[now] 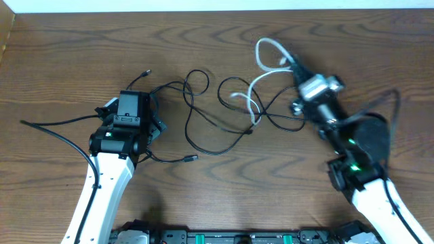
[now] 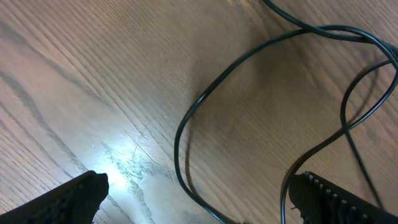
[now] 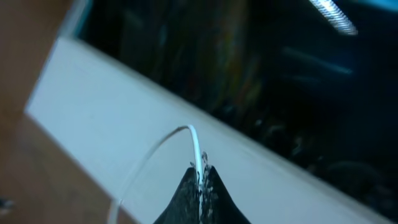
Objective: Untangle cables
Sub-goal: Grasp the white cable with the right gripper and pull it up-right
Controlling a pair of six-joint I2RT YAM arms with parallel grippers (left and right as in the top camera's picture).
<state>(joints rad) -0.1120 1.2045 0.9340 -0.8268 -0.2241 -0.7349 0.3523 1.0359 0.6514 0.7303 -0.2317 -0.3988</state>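
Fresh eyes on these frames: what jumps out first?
The white cable loops just right of the table's middle, pinched in the shut right gripper. Next come the loose black cables sprawled mid-table, with the open left gripper hovering over one strand at the left.

I see table [image 1: 224, 196] wood, bold grain, satin sheen; black cable [image 2: 178, 140] smooth, faintly glossy; white cable [image 1: 255, 107] at 1 o'clock glossy; left gripper [image 2: 199, 183] fingers [image 2: 329, 196] matt, ribbed.
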